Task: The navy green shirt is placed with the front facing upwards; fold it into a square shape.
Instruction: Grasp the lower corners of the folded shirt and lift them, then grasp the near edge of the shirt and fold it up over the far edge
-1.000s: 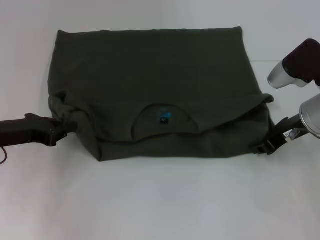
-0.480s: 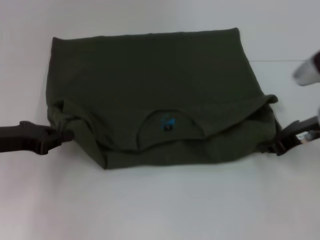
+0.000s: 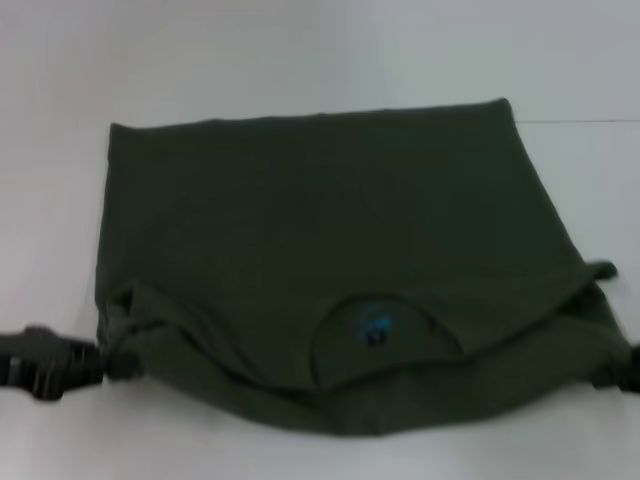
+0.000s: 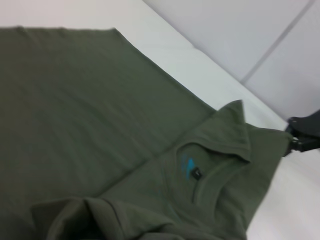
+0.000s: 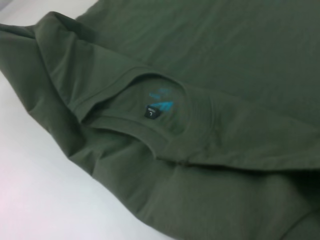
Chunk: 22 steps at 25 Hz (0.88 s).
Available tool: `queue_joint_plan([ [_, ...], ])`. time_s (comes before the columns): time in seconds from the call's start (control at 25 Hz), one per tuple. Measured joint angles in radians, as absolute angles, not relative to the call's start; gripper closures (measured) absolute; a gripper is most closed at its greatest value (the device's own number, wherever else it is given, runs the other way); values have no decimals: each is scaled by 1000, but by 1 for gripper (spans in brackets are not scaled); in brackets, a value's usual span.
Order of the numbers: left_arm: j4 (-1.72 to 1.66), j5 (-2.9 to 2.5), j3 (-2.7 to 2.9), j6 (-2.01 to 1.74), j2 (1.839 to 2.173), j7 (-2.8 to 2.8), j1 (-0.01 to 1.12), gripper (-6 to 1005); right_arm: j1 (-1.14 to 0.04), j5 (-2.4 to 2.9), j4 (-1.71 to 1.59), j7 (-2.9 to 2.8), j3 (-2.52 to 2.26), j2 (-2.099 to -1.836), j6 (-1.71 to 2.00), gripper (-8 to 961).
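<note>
The navy green shirt [image 3: 320, 250] lay on the white surface [image 3: 200, 60], folded once across, collar [image 3: 385, 335] and tag [image 3: 375, 328] showing near the front edge. The left tool [image 3: 105, 362] and right tool [image 3: 612, 375] sat at its near corners; both gripped cloth. Further folds seemed left.

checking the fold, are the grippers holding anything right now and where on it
Both appear to hold the navy green shirt: the left gripper at its near left corner, the right gripper at its near right corner, either side of the collar.
</note>
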State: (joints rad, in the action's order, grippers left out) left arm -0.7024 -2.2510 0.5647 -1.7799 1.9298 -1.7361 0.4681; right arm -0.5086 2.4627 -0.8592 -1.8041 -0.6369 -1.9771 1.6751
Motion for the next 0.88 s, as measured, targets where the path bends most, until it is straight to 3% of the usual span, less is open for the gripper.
queue_joint_plan([
  [0.52, -704, -2410, 576, -2042, 1930, -1708, 466, 888, -395, 2517, -857, -1639, -611, -1911, 1976, 899],
  [0.88, -701, -2404, 410, -1951, 1899, -1777, 489, 883, -488, 2512, -738, -1589, -451, -1887, 1935, 900],
])
